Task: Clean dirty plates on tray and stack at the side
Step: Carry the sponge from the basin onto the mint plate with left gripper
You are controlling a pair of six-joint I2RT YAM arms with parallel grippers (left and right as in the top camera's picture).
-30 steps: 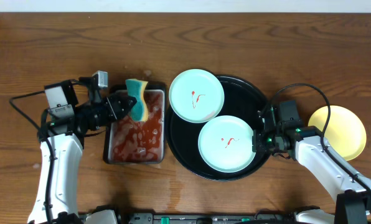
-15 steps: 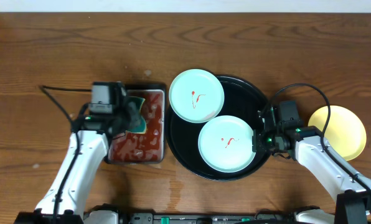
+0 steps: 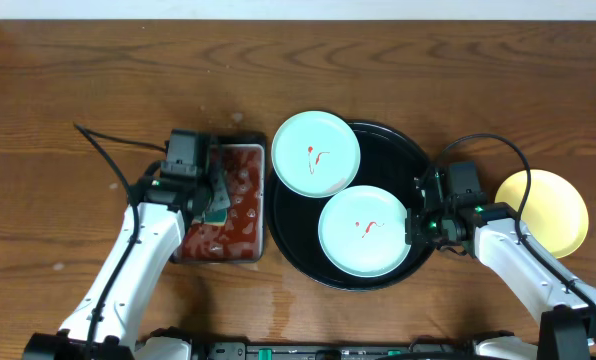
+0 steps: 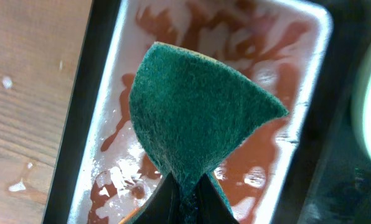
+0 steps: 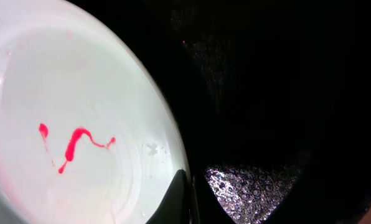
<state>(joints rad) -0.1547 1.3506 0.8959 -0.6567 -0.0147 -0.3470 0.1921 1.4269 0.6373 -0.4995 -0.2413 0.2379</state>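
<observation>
Sauce-smeared metal tray [image 4: 314,62]; green sponge [image 4: 198,118] above it.

Glossy black tray [image 3: 393,165] (perhaps plastic)

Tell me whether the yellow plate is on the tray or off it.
Off: the yellow plate lies on the tabletop, outside the tray.

Your left gripper [image 3: 211,196] hangs nose-down from a bent arm, jaws pinched on a green sponge [image 4: 198,118]; your right gripper [image 3: 416,216] points leftward, low, jaws closed on the rim of a mint plate [image 5: 92,81].
</observation>
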